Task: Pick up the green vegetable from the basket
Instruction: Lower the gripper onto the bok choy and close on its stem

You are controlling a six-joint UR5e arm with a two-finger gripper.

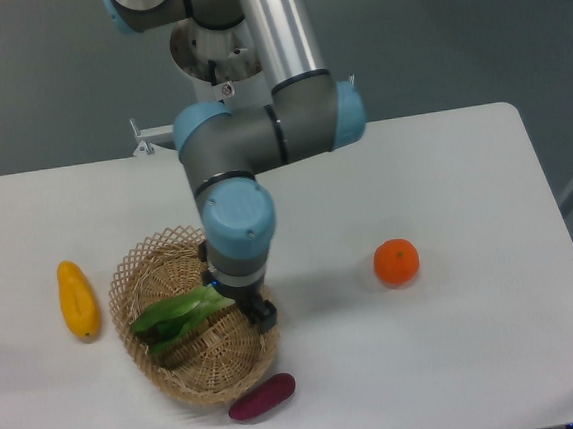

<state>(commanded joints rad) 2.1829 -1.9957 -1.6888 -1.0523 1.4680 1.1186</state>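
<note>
A green vegetable (180, 315), a small bok choy with dark leaves, lies inside an oval woven wicker basket (141, 277) on a white table (444, 181). Its pale stem end is hidden under the robot's wrist. The gripper (258, 313) hangs over the right side of the basket, beside the vegetable; whether its fingers are apart or together cannot be told. A yellow oblong fruit (77, 299) lies left of the basket, a purple vegetable (261, 396) just below it, and an orange (396, 262) well to the right.
</note>
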